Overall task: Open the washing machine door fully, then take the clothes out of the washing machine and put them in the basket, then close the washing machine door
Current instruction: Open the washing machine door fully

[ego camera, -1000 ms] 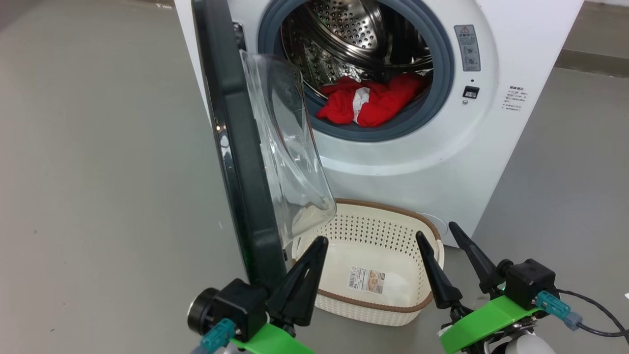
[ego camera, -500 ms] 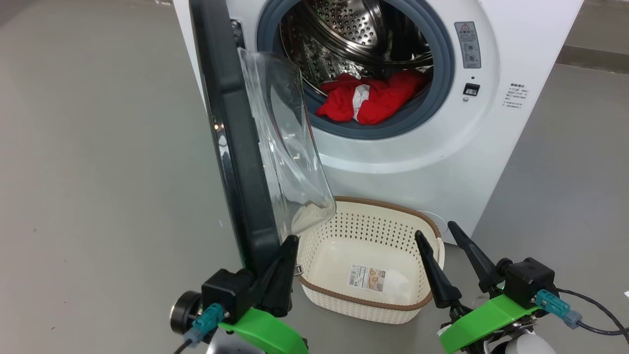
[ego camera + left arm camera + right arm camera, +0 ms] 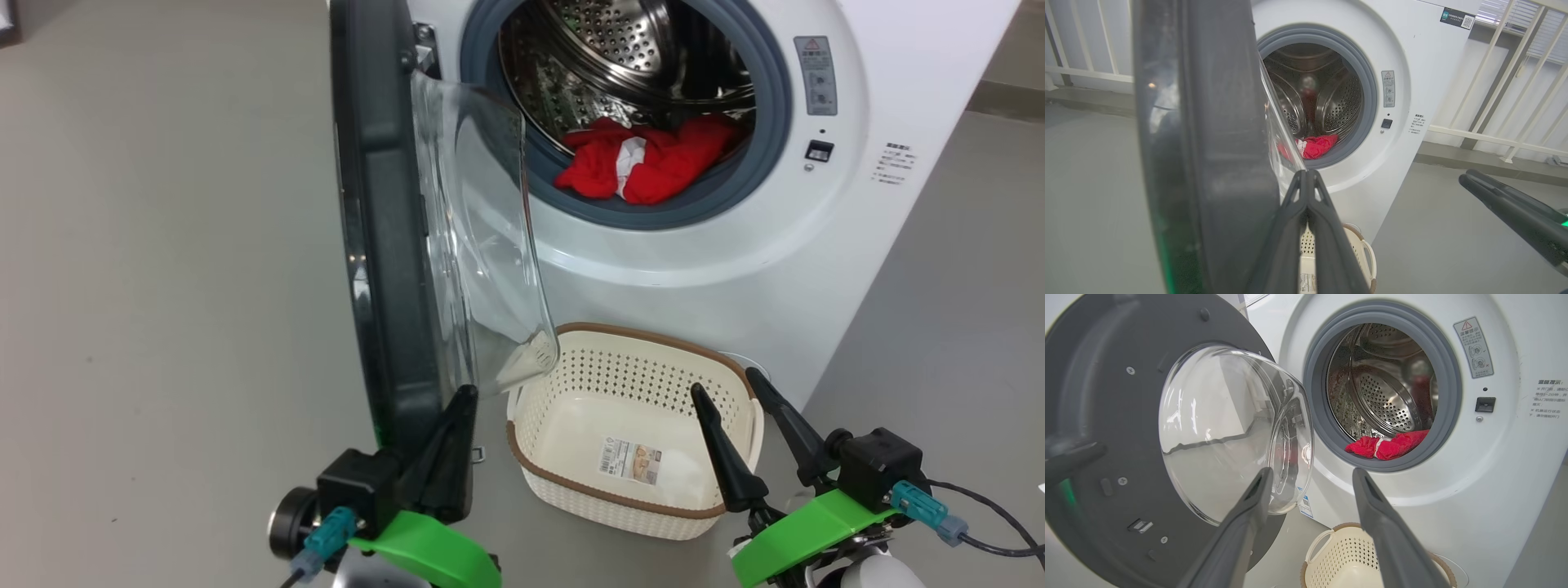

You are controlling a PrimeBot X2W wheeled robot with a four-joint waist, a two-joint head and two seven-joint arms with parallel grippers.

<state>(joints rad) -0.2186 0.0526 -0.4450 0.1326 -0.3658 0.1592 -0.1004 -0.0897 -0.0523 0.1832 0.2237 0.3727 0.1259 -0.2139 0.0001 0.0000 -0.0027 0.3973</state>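
Black fingers of the left gripper (image 3: 464, 398) are pressed together with nothing between them. The tip is laid at the lower rim of the washing machine door (image 3: 392, 245); contact with the frame cannot be confirmed. The right gripper (image 3: 725, 382) is held with jaws spread wide and empty, out in front of the washing machine (image 3: 735, 269), low on its right half.

The door is swung out from the washing machine's left side, roughly square to its front. The clothes (image 3: 653, 159) are lying at the front bottom of the drum (image 3: 620, 49), just behind the gasket (image 3: 774, 139). The basket (image 3: 588, 502) is set on the floor (image 3: 163, 286) just in front of the washing machine, below the opening, with a sticker (image 3: 629, 459) on its bottom.

View differences:
- Head view: the door is seen edge-on.
- Right wrist view: the door's grey inner face and the whole glass bowl (image 3: 1229, 428) are seen face-on.
- Left wrist view: the door's glossy frame is beside the closed fingers (image 3: 1306, 179).

The floor is plain grey and matte. White railings (image 3: 1494, 61) are seen behind the washing machine in the left wrist view.
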